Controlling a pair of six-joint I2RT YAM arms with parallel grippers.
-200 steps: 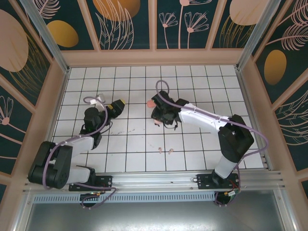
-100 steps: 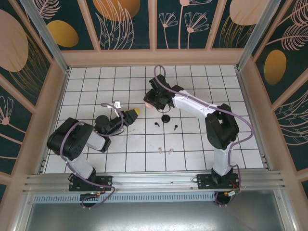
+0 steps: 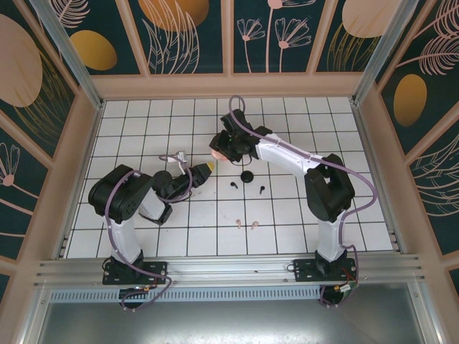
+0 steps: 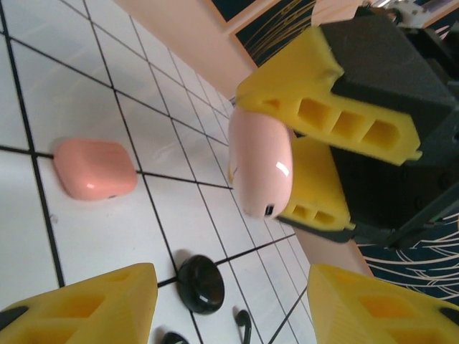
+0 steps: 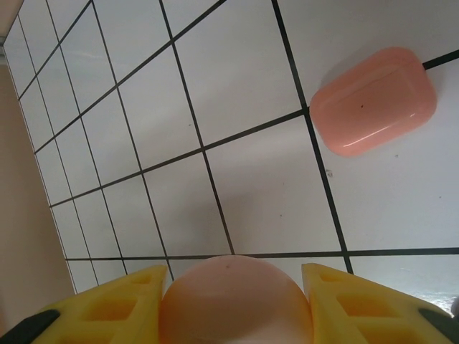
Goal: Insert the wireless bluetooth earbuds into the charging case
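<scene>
The left claw [image 3: 202, 170], fingers apart and empty, has swung in beside the right claw [image 5: 235, 297], which has risen off the worktop [image 3: 301, 215] clenched on a round pink case [image 4: 259, 161]. The black earbuds [image 3: 234, 185] and pink earbuds [image 3: 239, 223] lie below and nearward of both claws, none inserted. A two-claw opening of the case looks next.

Glossy plastic on smooth white tiles [image 4: 79, 107]
Oval pink case [image 4: 259, 161] and round black case [image 4: 201, 284] shine; yellow fingers [image 4: 337, 118] look matt.

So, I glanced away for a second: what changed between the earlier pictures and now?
The right claw, shut on a rounded pink case, moved farther out and left, off the black case and black earbuds. The left claw, open, swung over toward it. The two pink earbuds stayed put.
</scene>
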